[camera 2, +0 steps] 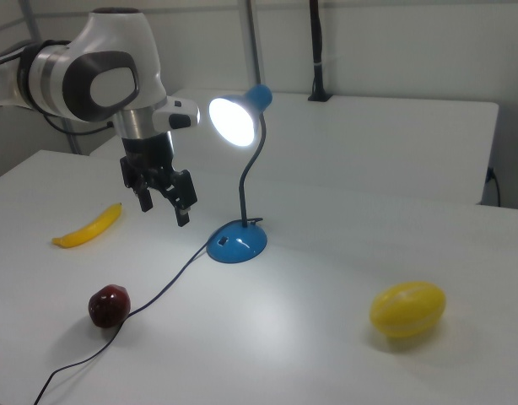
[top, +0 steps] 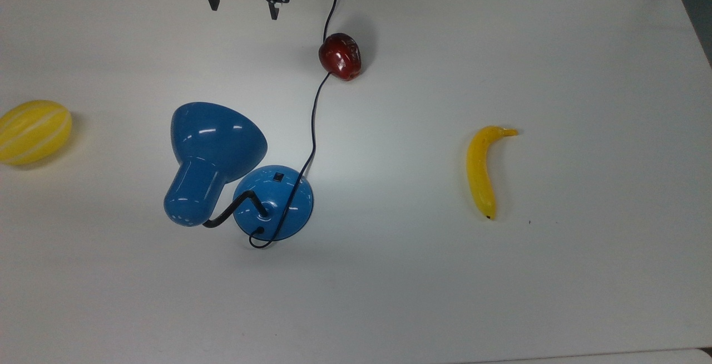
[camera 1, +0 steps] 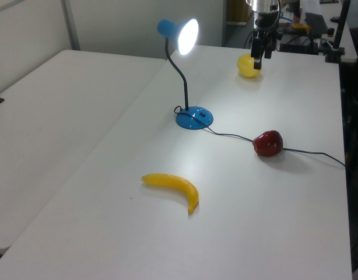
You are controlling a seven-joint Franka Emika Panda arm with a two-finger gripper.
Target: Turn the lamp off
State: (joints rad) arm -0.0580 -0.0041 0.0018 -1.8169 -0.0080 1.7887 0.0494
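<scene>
White desk (top: 500,297) carrying, in descending size: blue desk lamp (top: 217,158) near centre, shade glowing in the left and right views, hence not yet switched off; yellow melon (top: 33,131) at the top view's left edge; banana (top: 483,170); red apple (top: 340,56) resting on the lamp's cord (top: 313,130). Claw (camera 2: 164,198) raised, spread open, empty, well apart from the base switch (top: 277,175). Remaining, by estimate: approach, descent, press.
</scene>
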